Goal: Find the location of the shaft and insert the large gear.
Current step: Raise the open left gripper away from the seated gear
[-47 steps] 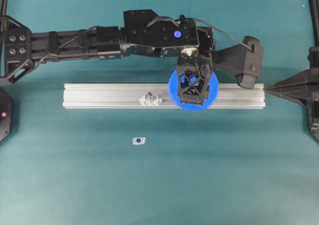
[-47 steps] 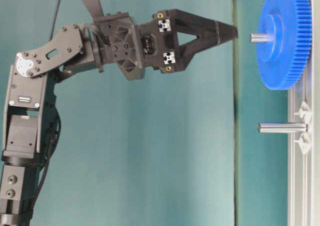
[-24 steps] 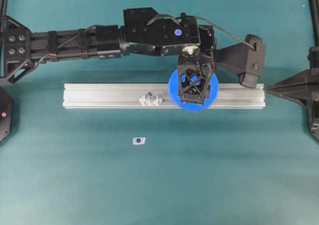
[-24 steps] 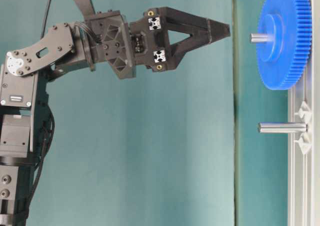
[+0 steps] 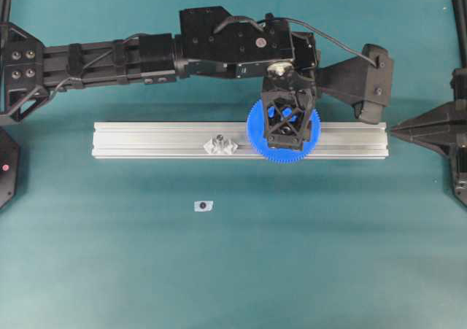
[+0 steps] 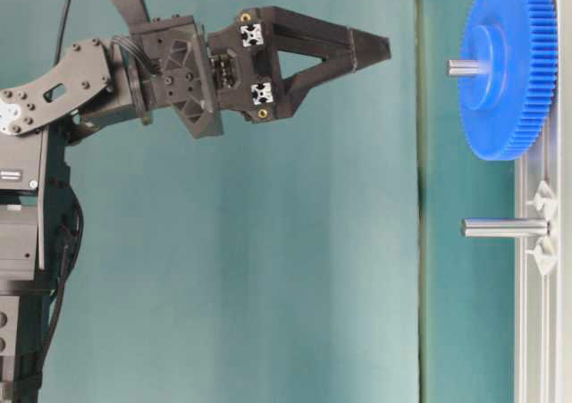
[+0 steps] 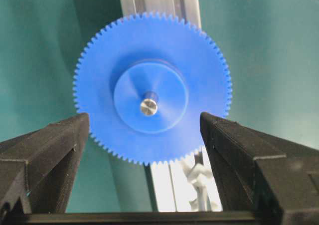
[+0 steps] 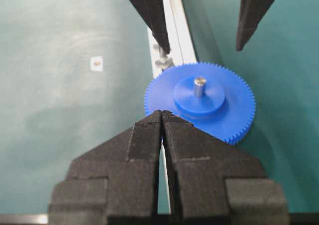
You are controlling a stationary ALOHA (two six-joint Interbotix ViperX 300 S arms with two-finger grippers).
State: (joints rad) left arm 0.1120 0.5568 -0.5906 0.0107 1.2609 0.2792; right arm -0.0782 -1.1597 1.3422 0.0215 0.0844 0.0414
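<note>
1. We find the left gripper released: its two black, matte, wedge-shaped fingers stand wide apart and grasp nothing. From the left wrist view they flank the gear at 8 and 4 o'clock without touching it; the table-level view shows the fingertips well apart from the hub.

2. The right gripper is clenched: its ribbed black pads meet along a closed seam, and nothing lies between them.

3. The large gear, a bright blue plastic disc with fine rim teeth and a raised round hub, sits on the shaft, a slim silvery metal pin whose flat end protrudes through the centre hole. It appears to rest flat against the grooved aluminium rail and overhangs both of its edges.

4. A second, bare steel pin with clear diamond-shaped plastic mounts stands on the same rail, at 9 o'clock from the gear in the overhead view. A small white tag lies on the teal cloth table at 7 o'clock.

5. We judge the insertion done and the release step in hand. The next move calls for a clear retreat of the left arm, touching no teeth.
</note>
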